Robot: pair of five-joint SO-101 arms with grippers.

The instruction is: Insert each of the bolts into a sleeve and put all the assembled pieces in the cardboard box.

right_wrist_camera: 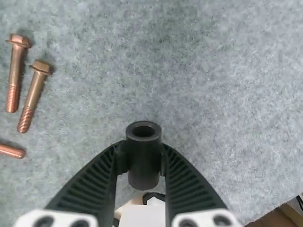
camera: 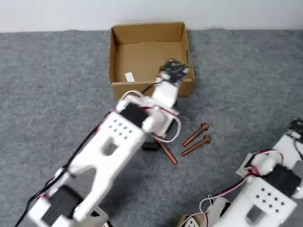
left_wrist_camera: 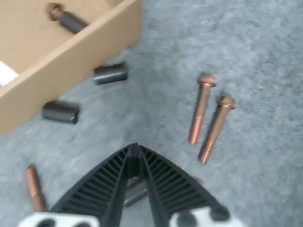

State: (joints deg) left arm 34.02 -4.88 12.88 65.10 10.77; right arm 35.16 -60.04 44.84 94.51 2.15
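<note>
Four bolts lie loose on the grey table (camera: 57,94) — first bolt (left_wrist_camera: 202,108) and second bolt (left_wrist_camera: 217,127) side by side, heads the same way, a third bolt (left_wrist_camera: 33,187) off on its own, beside the left arm, and a fourth partly hidden by the left gripper.

Right gripper (right_wrist_camera: 142,151) is clamped on a black held sleeve (right_wrist_camera: 143,135), pinched across its barrel with the open bore facing forward and clear of the fingers. A sensible hold, I'd say, since it leaves the hole free for a bolt to be fed in. It hangs above bare table, near the pair of bolts but apart from them.

Left gripper (left_wrist_camera: 135,153) is closed, fingers pressed together with nothing visible between the tips. A black sleeve sits blurred beneath it. It hovers just outside the cardboard box (left_wrist_camera: 71,61), close to its front wall.

Inside the box, one assembled piece (left_wrist_camera: 66,19) is already home, bolt head poking from its sleeve. On the table just beside that wall rest a spare sleeve (left_wrist_camera: 60,112) and a second spare sleeve (left_wrist_camera: 110,74).

My read: one down, four bolts to go — and the left arm needs a bolt to mate with the held sleeve. The risk is alignment, bolt tip to bore.
</note>
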